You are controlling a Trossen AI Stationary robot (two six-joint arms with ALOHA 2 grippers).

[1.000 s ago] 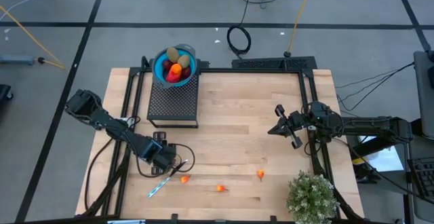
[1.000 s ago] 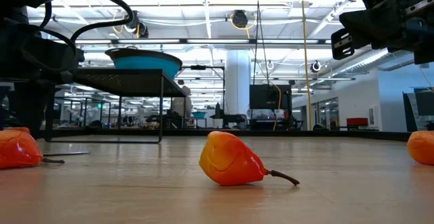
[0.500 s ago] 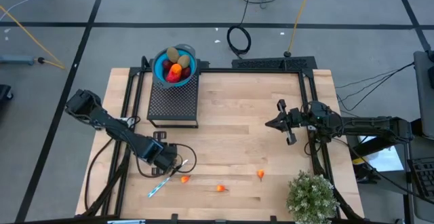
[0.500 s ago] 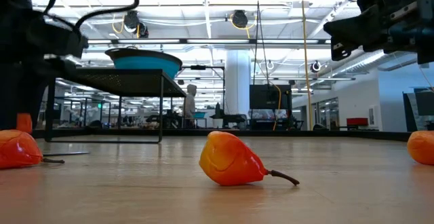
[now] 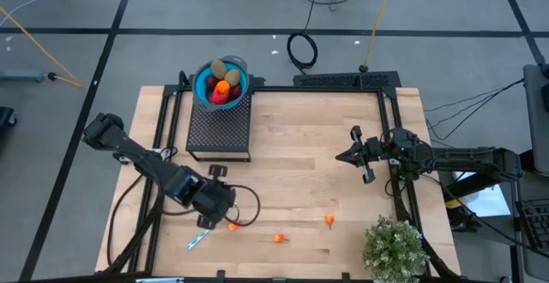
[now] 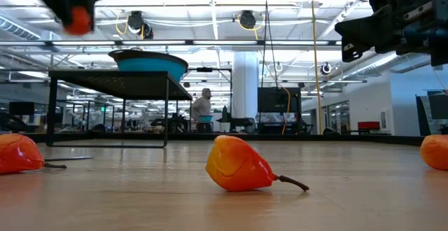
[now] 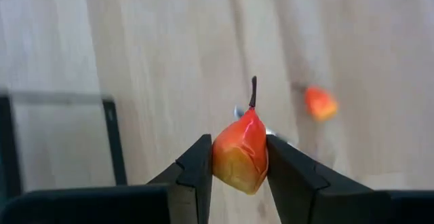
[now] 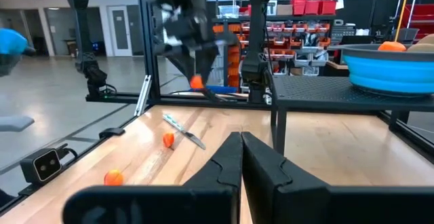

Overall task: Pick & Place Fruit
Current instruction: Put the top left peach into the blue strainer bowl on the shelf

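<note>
The left tool is pinching an orange fruit above the counter; gripping seemingly only its sides, the fruit could be slipping free during carrying.

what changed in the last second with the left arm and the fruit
The left hand closed on a small orange pear and lifted it off the table. The other three orange pears lie where they were, the blue bowl stays on its rack, and the right hand stays shut.

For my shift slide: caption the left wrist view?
Left gripper pinching a small orange pear above the wooden table.
</note>
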